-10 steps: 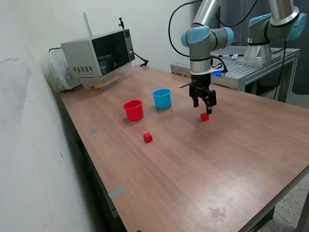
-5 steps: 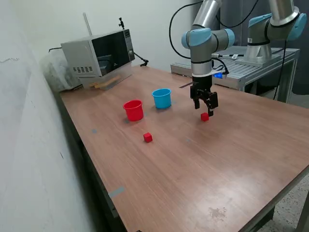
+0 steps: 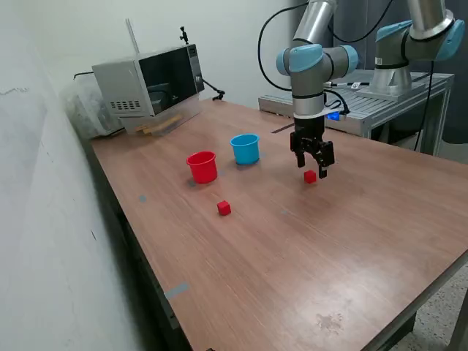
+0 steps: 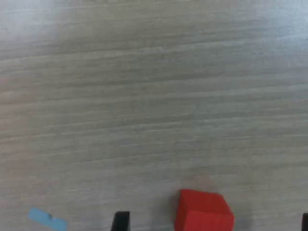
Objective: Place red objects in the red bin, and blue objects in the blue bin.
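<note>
Gripper (image 3: 313, 168) seen hanging just above the desk (image 3: 307, 248), fingers spread and empty, one red cube (image 3: 310, 176) sitting on the wood between and just under the tips; wrist view confirmed cube (image 4: 204, 212) lying in the gap between the two dark finger ends, off-centre toward one of them. Judged as lining up for a straight-down pinch, hence the wide spread. Second red cube (image 3: 224, 208) left loose nearer the front edge, well apart from the first. Red cup (image 3: 202, 166) and light blue cup (image 3: 245, 148) stood upright side by side toward the back of the desk, near the microwave (image 3: 150, 82). No blue cubes found on the desk; possibly inside the blue cup, not confirmable.
</note>
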You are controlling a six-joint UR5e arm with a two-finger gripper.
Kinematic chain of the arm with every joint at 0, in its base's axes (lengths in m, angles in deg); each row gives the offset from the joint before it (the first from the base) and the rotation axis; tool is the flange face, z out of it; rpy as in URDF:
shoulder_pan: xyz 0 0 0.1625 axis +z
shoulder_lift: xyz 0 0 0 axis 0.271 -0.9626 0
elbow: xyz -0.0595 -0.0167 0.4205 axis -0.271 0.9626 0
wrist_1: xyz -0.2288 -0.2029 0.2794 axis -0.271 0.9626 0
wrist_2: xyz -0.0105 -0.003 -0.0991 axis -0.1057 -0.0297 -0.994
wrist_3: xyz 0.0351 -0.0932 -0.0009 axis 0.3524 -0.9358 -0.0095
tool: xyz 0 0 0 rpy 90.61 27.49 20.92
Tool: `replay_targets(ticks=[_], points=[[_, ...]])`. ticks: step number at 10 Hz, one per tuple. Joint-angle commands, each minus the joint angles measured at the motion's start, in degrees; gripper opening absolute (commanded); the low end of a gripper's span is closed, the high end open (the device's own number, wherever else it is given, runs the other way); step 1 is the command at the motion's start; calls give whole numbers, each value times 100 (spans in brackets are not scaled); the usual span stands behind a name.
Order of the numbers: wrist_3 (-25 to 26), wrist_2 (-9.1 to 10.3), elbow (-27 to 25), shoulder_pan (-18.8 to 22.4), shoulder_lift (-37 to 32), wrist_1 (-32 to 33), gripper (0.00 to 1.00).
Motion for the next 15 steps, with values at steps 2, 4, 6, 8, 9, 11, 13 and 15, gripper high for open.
replay_targets(ticks=[2,4,6,8,9,11,13,15], points=[[-63,30,2,16,106,0,100],[-63,30,11,16,124,0,100],[-72,30,37,16,124,9,100],[-63,30,116,16,133,9,100],[-72,30,133,16,133,9,100],[-72,30,142,7,133,9,100],[-63,30,134,16,133,9,0],[-63,30,134,7,133,17,0]])
